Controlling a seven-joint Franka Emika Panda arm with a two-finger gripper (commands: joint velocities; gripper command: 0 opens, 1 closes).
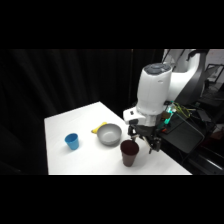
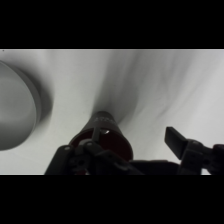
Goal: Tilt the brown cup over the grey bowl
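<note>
My hand point(image 1: 142, 141) stands at the rim of the brown cup point(image 1: 129, 152); it is open, not gripping. The cup stands upright near the grey bowl point(image 1: 109, 134), ready for tilting.

You've got a white tabletop point(image 1: 70, 160) carrying four items: blue cup point(image 1: 72, 141) at centre-left of the side frame, grey bowl point(image 1: 109, 134) mid-frame, small yellow object point(image 1: 98, 128) touching the bowl's upper-left rim, brown cup point(image 1: 129, 152) upright just lower right of the bowl.
</note>
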